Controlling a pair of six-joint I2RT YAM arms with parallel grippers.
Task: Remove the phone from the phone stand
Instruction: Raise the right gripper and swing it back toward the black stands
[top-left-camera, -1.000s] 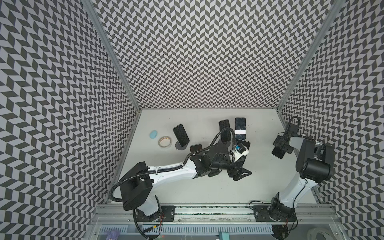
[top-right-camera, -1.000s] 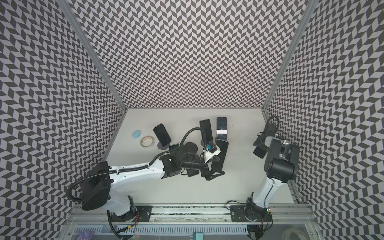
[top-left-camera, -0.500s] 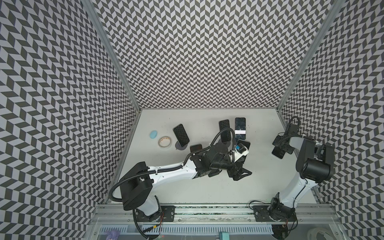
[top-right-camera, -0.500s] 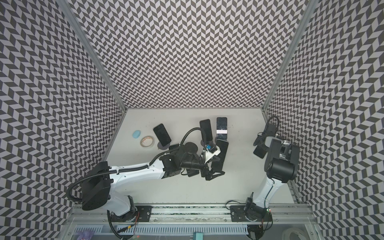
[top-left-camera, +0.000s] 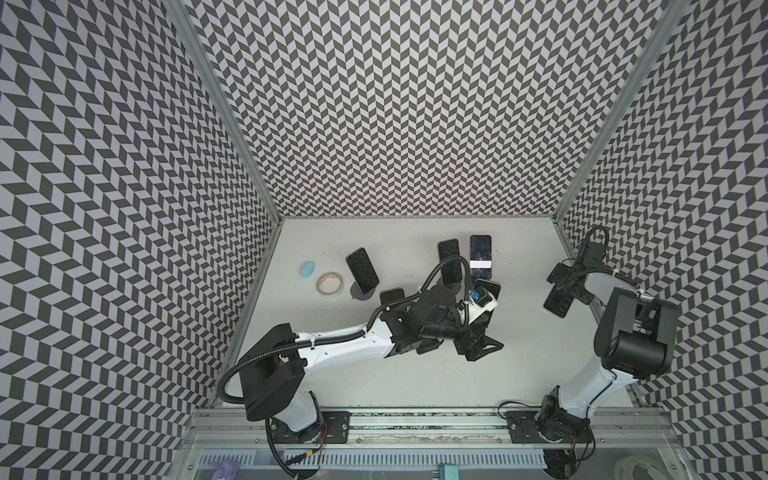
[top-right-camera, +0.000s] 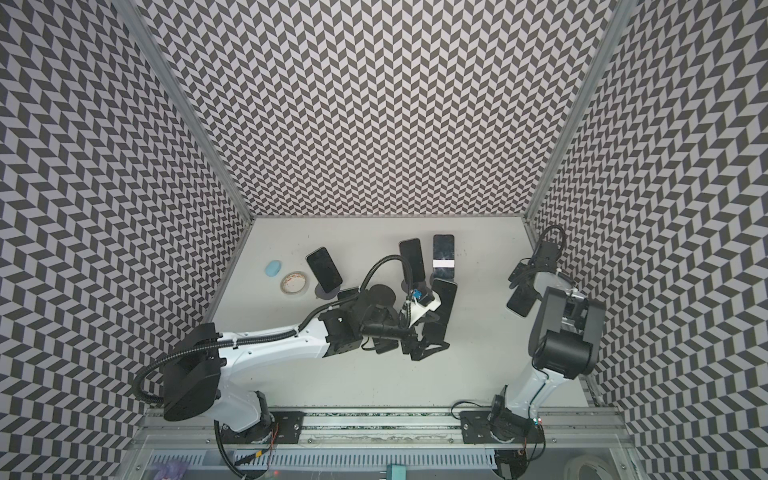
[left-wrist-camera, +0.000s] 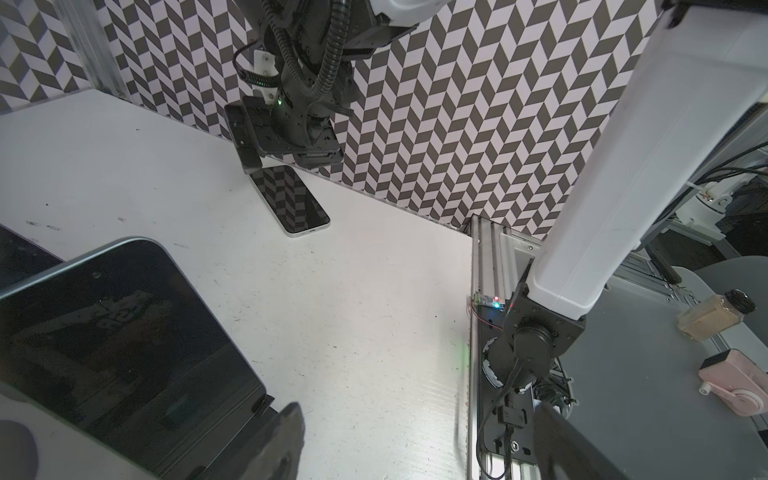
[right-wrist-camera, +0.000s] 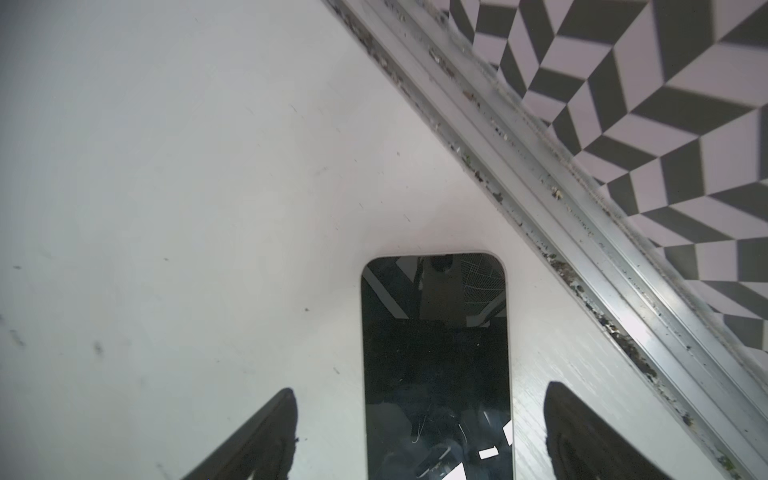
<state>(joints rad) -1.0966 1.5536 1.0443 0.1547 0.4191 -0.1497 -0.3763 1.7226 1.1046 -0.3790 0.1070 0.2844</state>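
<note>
Both jaws of the right gripper (right-wrist-camera: 419, 390) spring apart off the phone (right-wrist-camera: 434, 353), which lies flat on the table (right-wrist-camera: 166, 166) by the right wall (right-wrist-camera: 665, 124), so removal looks done; the left gripper (left-wrist-camera: 419, 407) hangs open mid-table.

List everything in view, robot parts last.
propped phones: three, black, mid-table
phone with white strip: one, black, far middle
flat phone: one, black, under right pincer, right side
dark rectangles: two, black, half hidden under left arm
tape roll: one, beige, left side
oval object: one, light blue, beside tape roll
table: one, white
left pincer: one, black, open, beside one of the propped phones
right pincer: one, black, open, above flat phone
</note>
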